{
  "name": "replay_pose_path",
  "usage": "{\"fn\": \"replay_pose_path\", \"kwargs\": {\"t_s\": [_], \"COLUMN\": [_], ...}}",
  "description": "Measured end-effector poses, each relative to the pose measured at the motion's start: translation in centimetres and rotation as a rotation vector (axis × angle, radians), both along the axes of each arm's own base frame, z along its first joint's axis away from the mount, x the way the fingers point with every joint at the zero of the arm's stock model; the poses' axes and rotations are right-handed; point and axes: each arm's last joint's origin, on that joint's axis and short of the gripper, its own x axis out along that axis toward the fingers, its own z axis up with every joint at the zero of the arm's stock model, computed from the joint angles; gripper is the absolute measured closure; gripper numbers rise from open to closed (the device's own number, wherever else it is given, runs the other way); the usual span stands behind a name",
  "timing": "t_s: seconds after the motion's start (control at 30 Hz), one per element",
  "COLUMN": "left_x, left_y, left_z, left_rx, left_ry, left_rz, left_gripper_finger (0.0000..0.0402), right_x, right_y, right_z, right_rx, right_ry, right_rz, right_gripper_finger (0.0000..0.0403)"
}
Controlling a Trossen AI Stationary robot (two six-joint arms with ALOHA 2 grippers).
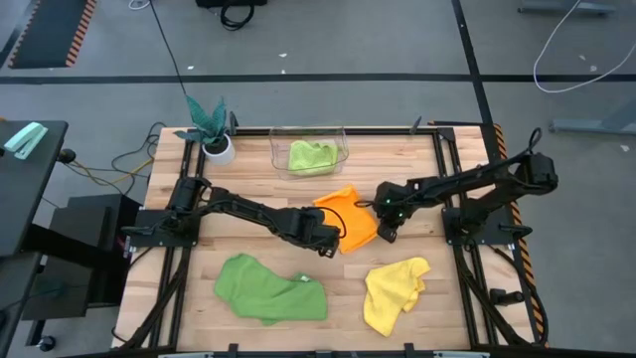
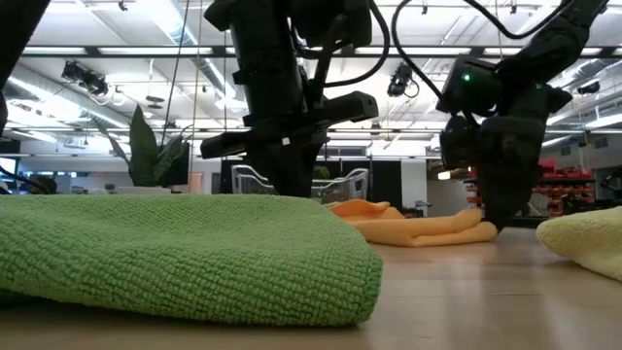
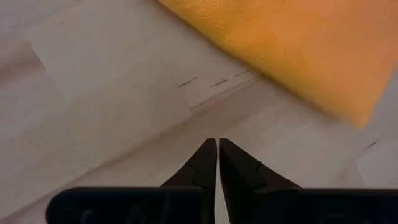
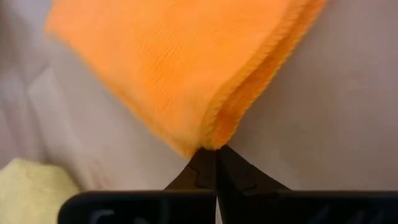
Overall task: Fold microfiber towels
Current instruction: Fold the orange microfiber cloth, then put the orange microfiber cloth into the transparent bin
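We see the orange towel (image 1: 350, 219) at frame center in the high view, folded over, lying on the wooden table (image 1: 467, 298); the left gripper (image 1: 324, 242) sits just beside its lower-left edge, the right gripper (image 1: 387, 231) at its right corner. In the left wrist view the left fingertips (image 3: 217, 155) are pressed nearly together with only a hairline gap, nothing between them, bare wood under them, and the orange cloth (image 3: 292, 50) apart from them in the upper right of that frame. In the right wrist view the right fingertips (image 4: 216, 163) are clenched tight, tips touching the doubled corner of the orange towel (image 4: 186, 62); we cannot tell whether any fabric is pinched between them. A pale yellow patch (image 4: 28, 190) shows in that frame's lower left.

Other towels in the high view: darker green towel (image 1: 270, 288) crumpled at lower left of the table; yellow towel (image 1: 394, 290) bunched at lower right; light lime green towel (image 1: 311, 155) inside the clear plastic bin (image 1: 343, 139) at upper center; teal-leaved plant in a white pot (image 1: 215, 134) just left of the bin.

Low view: green towel (image 2: 175, 258) fills the foreground lower left; orange towel (image 2: 418, 228) lies flat mid-frame, both arms coming down over it; yellow edge (image 2: 588, 243) at far right.
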Motion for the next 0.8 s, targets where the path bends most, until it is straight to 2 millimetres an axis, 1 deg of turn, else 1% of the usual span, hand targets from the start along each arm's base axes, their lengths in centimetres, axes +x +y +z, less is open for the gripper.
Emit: {"fn": "replay_pose_path", "kwargs": {"t_s": [0.23,0.37,0.53,0.8], "left_x": [0.0,0.0,0.1,0.1], "left_y": [0.0,0.1,0.5,0.6], "left_z": [0.0,0.0,0.0,0.0], "left_rx": [-0.001,0.004,0.016,0.012], "left_ry": [0.0,-0.001,-0.003,-0.009], "left_rz": [0.001,0.004,0.015,0.024], "left_gripper_finger": [0.038,0.0388,0.0391,0.0373], "right_x": [0.5,1.2,1.8,0.6], "right_y": [2.7,3.6,3.6,3.3], "right_z": [-0.3,0.1,0.5,0.2], "right_rx": [0.026,0.039,0.052,0.024], "right_ry": [-0.002,-0.083,-0.146,-0.03], "right_rz": [0.096,0.121,0.092,0.09], "right_gripper_finger": [0.0402,0.0402,0.0402,0.0403]}}
